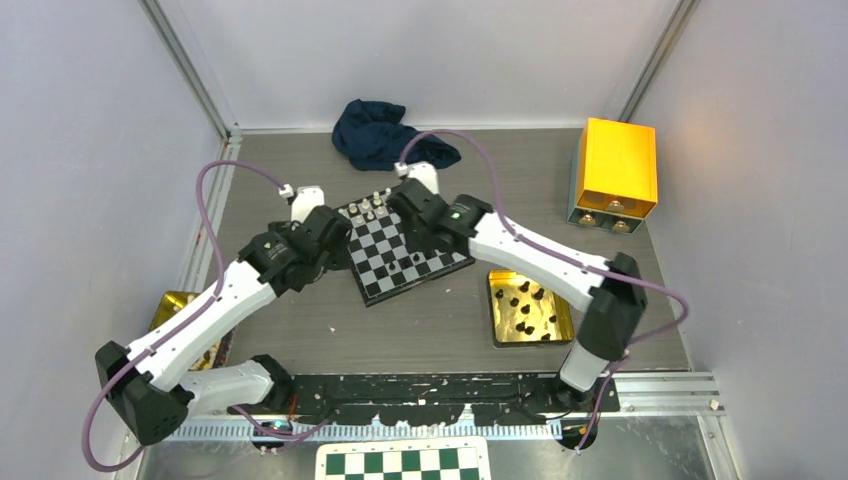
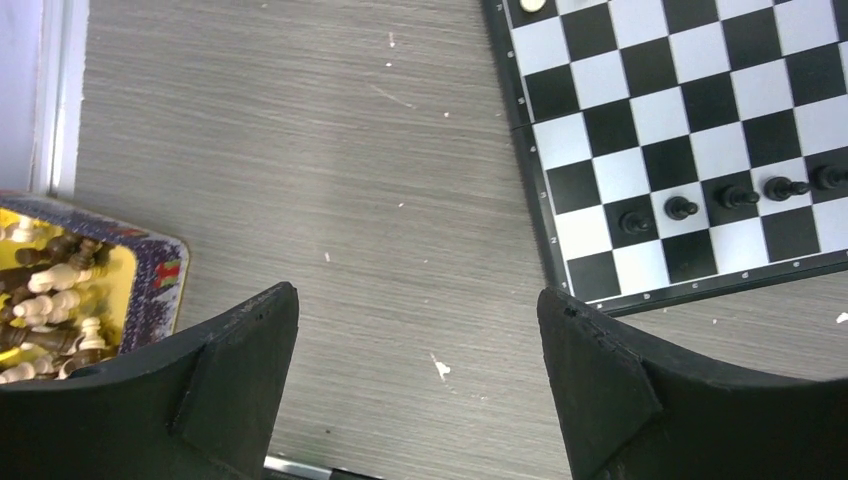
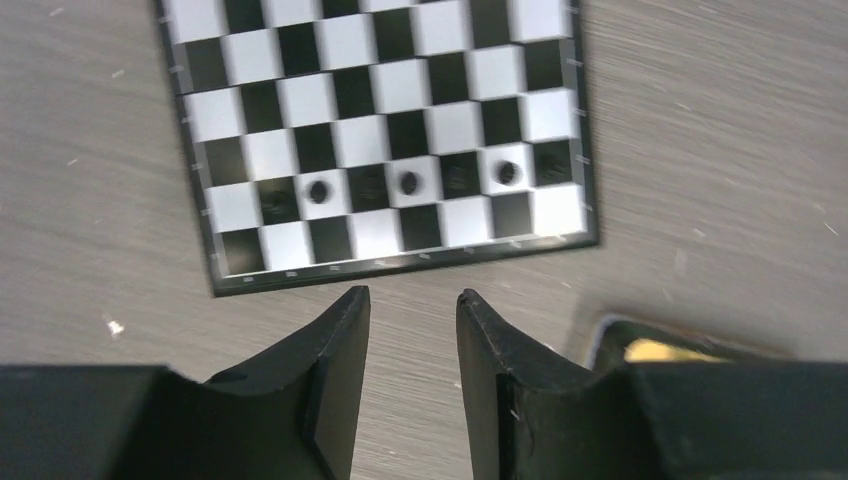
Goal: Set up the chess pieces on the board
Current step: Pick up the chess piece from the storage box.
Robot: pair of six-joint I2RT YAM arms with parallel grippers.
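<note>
The board (image 1: 395,270) lies on the worktop (image 1: 300,330) toward its far edge, its border marks (image 2: 538,190) too small to read, black pawns (image 3: 409,181) blurred. Left pincer (image 2: 418,370) and right pincer (image 3: 412,340) gape, empty; a piece-filled tin (image 2: 165,285) is cut off.

Bright, even light from above leaves only soft shadows on the surface (image 1: 430,320), the left wrist view is sharp, while the right wrist view is smeared, blurring the board (image 3: 385,130) and its black pieces (image 3: 408,182).

No readable text, label or number shows.
</note>
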